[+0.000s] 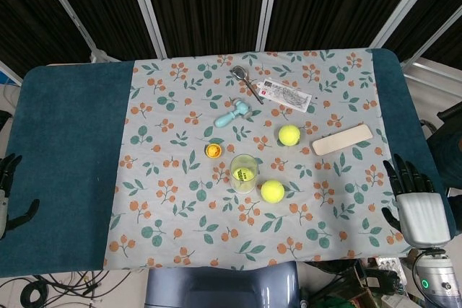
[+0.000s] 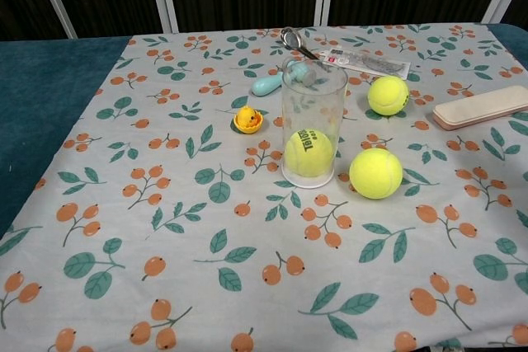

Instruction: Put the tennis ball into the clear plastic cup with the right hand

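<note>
The clear plastic cup [image 1: 244, 172] [image 2: 313, 133] stands upright mid-cloth with a yellow tennis ball [image 1: 245, 174] [image 2: 309, 152] inside it at the bottom. Two more tennis balls lie on the cloth: one [image 1: 272, 191] [image 2: 375, 173] just right of the cup, another [image 1: 289, 135] [image 2: 388, 95] farther back. My right hand [image 1: 415, 207] hovers over the table's front right corner, fingers spread, holding nothing. My left hand [image 1: 7, 194] shows at the head view's left edge, fingers apart and empty. Neither hand appears in the chest view.
A small orange toy [image 1: 212, 151] [image 2: 247, 119] sits left of the cup. Behind it lie a light-blue tool [image 1: 232, 115], a metal spoon [image 1: 245, 82] and a printed packet [image 1: 286, 96]. A beige bar [image 1: 342, 139] [image 2: 481, 106] lies at the right. The floral cloth [image 1: 180, 200] covers the teal table [image 1: 65, 156].
</note>
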Tool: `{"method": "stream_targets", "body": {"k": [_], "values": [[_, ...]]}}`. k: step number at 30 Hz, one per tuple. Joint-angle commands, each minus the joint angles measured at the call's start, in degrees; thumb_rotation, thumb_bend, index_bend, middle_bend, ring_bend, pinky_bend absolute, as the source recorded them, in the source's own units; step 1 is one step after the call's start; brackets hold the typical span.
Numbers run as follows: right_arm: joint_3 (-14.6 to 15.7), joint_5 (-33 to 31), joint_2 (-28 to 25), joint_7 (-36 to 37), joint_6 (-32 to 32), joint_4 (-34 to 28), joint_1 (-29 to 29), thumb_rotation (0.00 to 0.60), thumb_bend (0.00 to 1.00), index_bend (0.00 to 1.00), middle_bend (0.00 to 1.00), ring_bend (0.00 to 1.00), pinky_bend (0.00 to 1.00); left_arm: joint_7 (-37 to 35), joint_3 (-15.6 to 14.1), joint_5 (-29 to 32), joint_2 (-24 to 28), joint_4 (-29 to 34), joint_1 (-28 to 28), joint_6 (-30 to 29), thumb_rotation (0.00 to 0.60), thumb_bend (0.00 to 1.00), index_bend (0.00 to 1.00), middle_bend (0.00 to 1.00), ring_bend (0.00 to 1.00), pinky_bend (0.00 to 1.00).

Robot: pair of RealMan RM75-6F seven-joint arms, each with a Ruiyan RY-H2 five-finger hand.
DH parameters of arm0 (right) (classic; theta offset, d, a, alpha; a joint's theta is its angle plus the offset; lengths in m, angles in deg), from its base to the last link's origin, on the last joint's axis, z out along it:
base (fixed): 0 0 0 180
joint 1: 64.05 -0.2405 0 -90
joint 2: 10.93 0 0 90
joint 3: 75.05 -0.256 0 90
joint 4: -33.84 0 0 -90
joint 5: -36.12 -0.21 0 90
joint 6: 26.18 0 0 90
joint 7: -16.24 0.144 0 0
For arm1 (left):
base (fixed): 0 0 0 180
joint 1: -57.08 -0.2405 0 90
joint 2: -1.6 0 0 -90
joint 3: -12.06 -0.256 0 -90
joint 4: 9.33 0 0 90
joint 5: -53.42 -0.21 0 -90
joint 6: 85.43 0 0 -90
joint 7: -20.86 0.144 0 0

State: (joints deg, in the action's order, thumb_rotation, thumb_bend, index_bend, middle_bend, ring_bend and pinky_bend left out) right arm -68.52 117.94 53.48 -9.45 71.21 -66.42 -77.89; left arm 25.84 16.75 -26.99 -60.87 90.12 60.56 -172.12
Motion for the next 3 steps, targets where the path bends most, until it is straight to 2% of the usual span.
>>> {"method": "stream_targets", "body": {"k": [1, 3], "values": [[-0.48, 0.87, 2.80, 2.34, 0.46, 3.82, 2.34, 0.600, 0.12, 0.00, 0.00, 0.09, 0.24, -0.08, 0.08, 0.23, 0.07, 0.13, -0.06, -0.02, 0.600, 0.30, 0.03, 0.03, 0.00, 0.00], [-0.98, 0.95, 3.51, 3.00, 0.27, 4.72, 2.77, 0.600, 0.12, 0.00, 0.00, 0.09, 0.24, -0.20, 0.11, 0.36, 0.14, 0.12, -0.09, 0.02, 0.600, 0.30, 0.03, 0.03, 0.00, 0.00]]}}
